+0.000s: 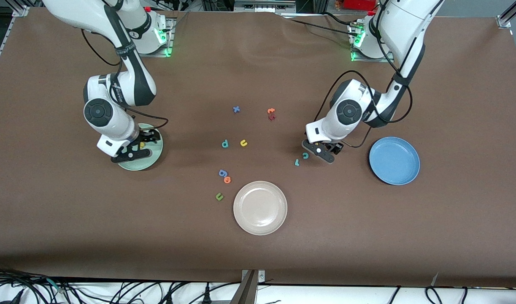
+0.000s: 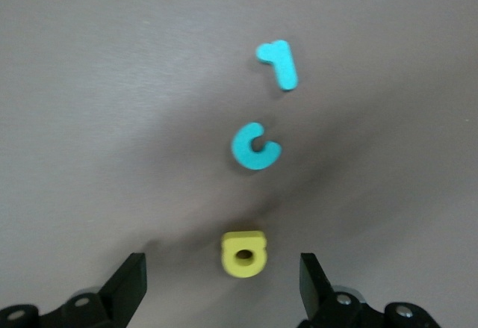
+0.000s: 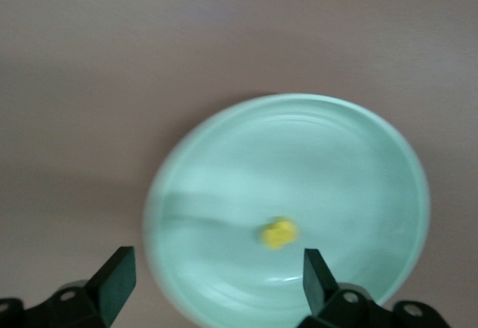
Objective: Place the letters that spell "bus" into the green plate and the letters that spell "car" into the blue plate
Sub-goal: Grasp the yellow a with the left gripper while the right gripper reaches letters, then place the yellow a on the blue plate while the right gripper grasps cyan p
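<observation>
With one small yellow foam letter [image 3: 278,232] lying in the round mint-green plate [image 1: 154,158], the right gripper [image 3: 213,279] hangs over it, jaws apart and empty. Over the yellow foam a [image 2: 243,253], the left gripper [image 2: 222,279] hangs wide open; the teal c [image 2: 255,147] and teal hook-shaped r [image 2: 278,63] lie just beside it. Nothing lies in the round blue plate [image 1: 394,161]. The teal d [image 1: 225,144] and yellow u [image 1: 243,143] wait mid-table. Most sorting remains.
</observation>
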Controlling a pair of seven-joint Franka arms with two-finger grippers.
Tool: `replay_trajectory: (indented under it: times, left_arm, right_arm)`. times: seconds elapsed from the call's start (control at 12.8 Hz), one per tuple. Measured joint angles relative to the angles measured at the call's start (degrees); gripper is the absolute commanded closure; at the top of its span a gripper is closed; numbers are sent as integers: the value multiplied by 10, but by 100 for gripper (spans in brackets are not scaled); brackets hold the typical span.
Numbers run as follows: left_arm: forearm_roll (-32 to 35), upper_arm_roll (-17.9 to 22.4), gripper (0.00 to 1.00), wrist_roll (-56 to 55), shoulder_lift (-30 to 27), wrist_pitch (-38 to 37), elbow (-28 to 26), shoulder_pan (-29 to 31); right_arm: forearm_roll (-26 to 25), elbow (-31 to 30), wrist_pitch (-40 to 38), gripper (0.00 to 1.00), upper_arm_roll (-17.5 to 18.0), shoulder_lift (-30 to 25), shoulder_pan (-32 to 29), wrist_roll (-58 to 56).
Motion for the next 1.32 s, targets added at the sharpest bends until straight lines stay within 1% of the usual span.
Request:
replay_trajectory:
  times: [0.16,0.31,0.47,0.62,0.7,0.78,0.86,0.93,1.01,1.09,1.17,1.25,1.32]
  left_arm:
    - [0,0,9,-5,6,4,0,-6]
    - [0,0,9,-5,9,8,0,-7]
    - [0,1,14,-5,13,11,0,-7]
    - [0,1,25,-5,19,16,0,-8]
    - [0,1,35,-5,20,20,0,-8]
    - [0,1,45,-5,20,20,0,-8]
    - [0,1,50,-5,20,22,0,-8]
    - [0,1,51,-5,19,23,1,-8]
    - [0,0,51,-5,19,23,1,-9]
    - [0,0,56,-5,19,23,1,-10]
    - [0,0,62,-5,19,23,1,-10]
    - [0,-1,73,-5,18,23,1,-10]
    - [0,-2,80,-5,18,23,1,-10]
  right_arm:
    - [10,33,-25,1,37,1,8,114]
    - [12,52,-27,2,71,16,23,239]
    - [12,79,-25,5,86,46,53,355]
    - [12,114,-14,13,87,85,87,464]
    - [12,126,4,13,88,104,101,514]
    - [12,132,32,18,88,122,113,556]
    - [12,135,55,19,88,139,124,588]
    - [12,135,73,24,88,153,132,609]
    - [12,136,84,24,88,162,136,621]
    - [12,136,87,29,88,167,136,630]
    - [12,138,87,34,87,169,136,639]
    - [12,139,87,39,87,170,136,643]
    - [12,140,87,39,87,171,137,644]
